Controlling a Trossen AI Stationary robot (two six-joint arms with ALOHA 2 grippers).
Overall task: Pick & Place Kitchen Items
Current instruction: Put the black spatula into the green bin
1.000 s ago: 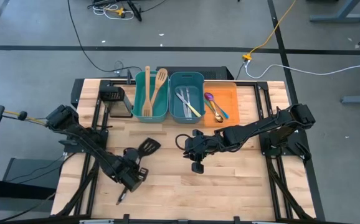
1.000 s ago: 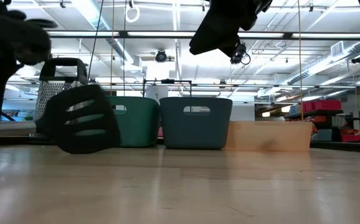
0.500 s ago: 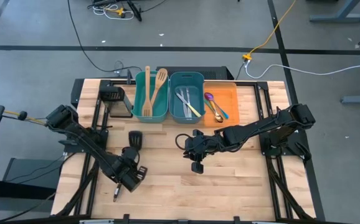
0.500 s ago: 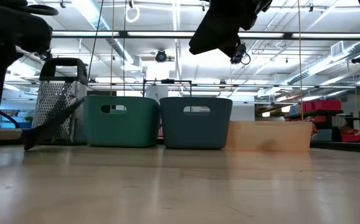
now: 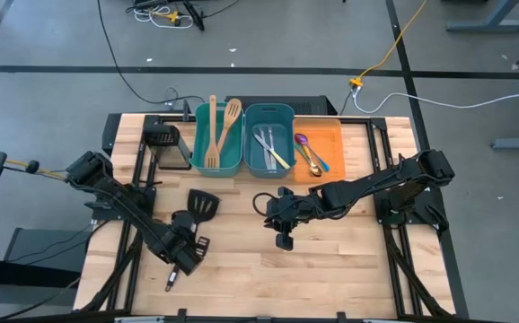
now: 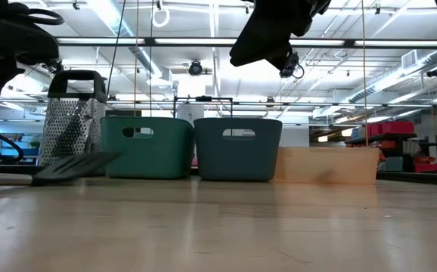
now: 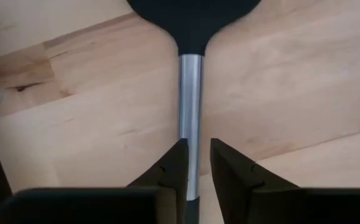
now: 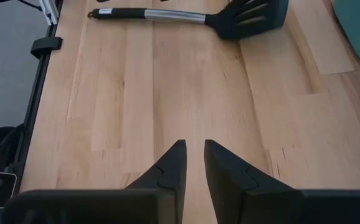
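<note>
1. The black slotted turner (image 5: 197,218) lies flat on the counter (image 5: 331,260), left of centre and in front of the bins; it is the only utensil not yet put away.
2. The left tool (image 7: 195,163) has its fingers slightly apart above the turner's silver handle, low over the counter, so I judge this pick to be under way and the carry to be still ahead.
3. Two wooden slotted spatulas (image 5: 222,130) stand in the teal bin (image 5: 197,144).
4. Silver knives (image 5: 269,146) lie in the darker teal bin (image 5: 289,135).
5. Coloured-handled spoons (image 5: 310,153) rest in the orange bin (image 5: 331,139).
6. The right tool (image 8: 194,163) hangs over mid-counter, fingers nearly together on nothing.
</note>
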